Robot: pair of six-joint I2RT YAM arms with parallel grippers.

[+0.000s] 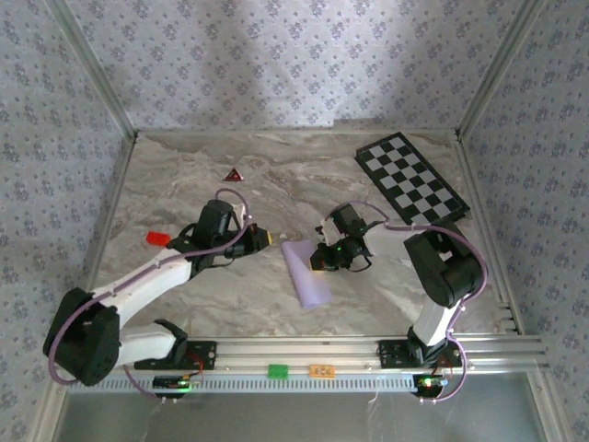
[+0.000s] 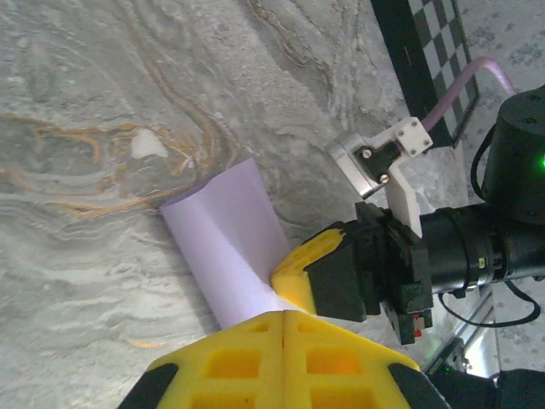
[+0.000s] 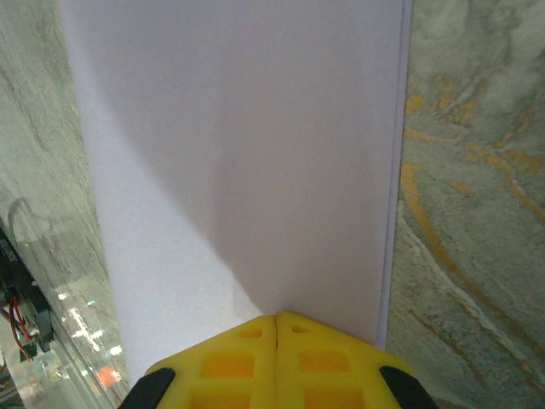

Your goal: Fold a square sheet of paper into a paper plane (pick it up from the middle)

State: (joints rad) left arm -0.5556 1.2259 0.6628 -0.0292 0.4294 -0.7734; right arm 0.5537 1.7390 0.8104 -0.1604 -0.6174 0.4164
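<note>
Square sheet of paper (image 1: 306,274), folded to a narrow lilac strip, lies flat mid-tabletop (image 1: 184,184). Right fingers (image 3: 238,358) pressed together, tips at its right side. Left fingers (image 2: 230,362) also pressed together, just beside the strip's far end; contact unclear.

Soft even light, faint blur

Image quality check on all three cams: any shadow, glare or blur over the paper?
Top external: soft, even light, the folded paper reads clean. Left wrist: paper sharp, no glare on it. Right wrist: broad diagonal shadow across the paper, bright reflections at the lower left edge of the picture.
</note>
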